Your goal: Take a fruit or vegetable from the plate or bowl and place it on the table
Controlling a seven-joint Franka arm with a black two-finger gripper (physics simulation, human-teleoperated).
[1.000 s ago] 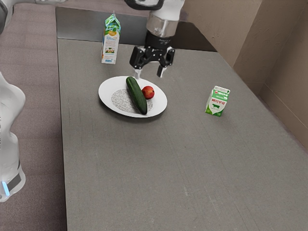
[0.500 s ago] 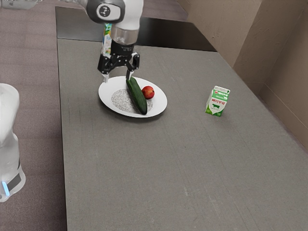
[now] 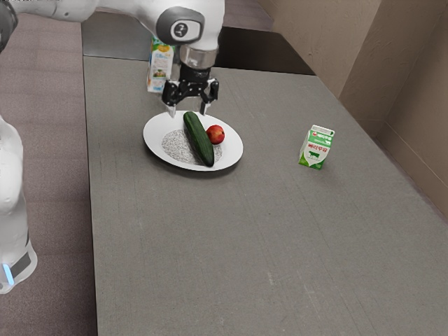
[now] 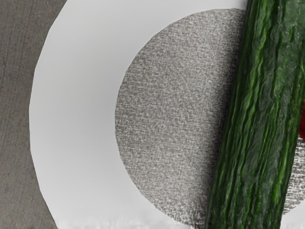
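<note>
Cucumber [image 3: 199, 140]: lying on the plate [image 3: 155, 133], long and dark green, one end just beneath the claw [image 3: 188, 110] in the exterior view, the rest running from there toward the camera. Claw spread, its two fingers well parted, nothing pinched. Height above the cucumber hard to judge.

Red fruit [image 3: 215, 134]: on the plate too, near the claw, beside the cucumber on the exterior view's right. Whether the two touch, cannot tell. Wrist view gives a sliver of it past the cucumber, the remainder covered or cut off. Cucumber cropped at both ends there; plate cropped as well, its speckled grey centre partly covered.

Tall carton [image 3: 160, 66]: beyond the claw, toward the exterior view's left, its top hidden by the arm [image 3: 133, 10]. Small green-and-white carton [image 3: 316, 148]: well apart from the claw, toward the exterior view's right.

Surface: grey table [image 3: 231, 238], faintly streaked, running under everything; dark band [image 3: 259, 49] at the far end beyond the claw, partly behind the arm. Room: mauve-brown floor [image 3: 49, 175] on the exterior view's left, plain brown wall [image 3: 413, 84] on its right.
</note>
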